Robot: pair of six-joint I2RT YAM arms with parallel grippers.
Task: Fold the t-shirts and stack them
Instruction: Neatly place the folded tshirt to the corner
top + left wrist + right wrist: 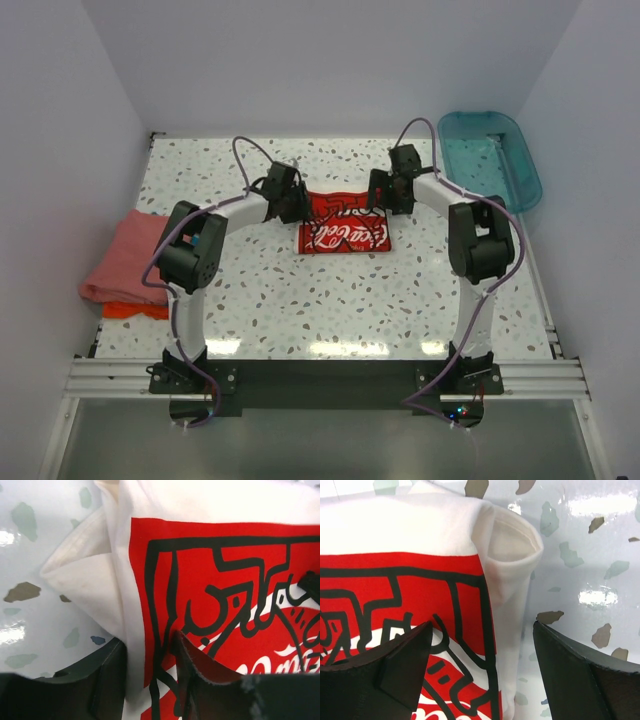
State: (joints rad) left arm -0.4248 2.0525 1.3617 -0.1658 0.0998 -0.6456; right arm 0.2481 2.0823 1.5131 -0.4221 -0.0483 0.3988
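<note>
The white t-shirt (345, 228) with its red lettered print lies folded in the middle of the table. My left gripper (291, 203) is down at its left edge. In the left wrist view the left gripper (150, 680) has its jaws partly drawn in, one finger (107, 680) beside the white hem, the other on the red print, with cloth (150, 605) between them and a gap still showing. My right gripper (385, 192) stands wide open over the right edge. In the right wrist view the right gripper (485, 675) straddles the sleeve fold (512, 555). A folded salmon-pink t-shirt (125, 255) lies on an orange-red one (135, 310) at the table's left edge.
A teal translucent tub (490, 155) sits at the back right corner, partly off the table. White walls close in the speckled table (330, 300) on three sides. Both arms arch inward over the far half of the table.
</note>
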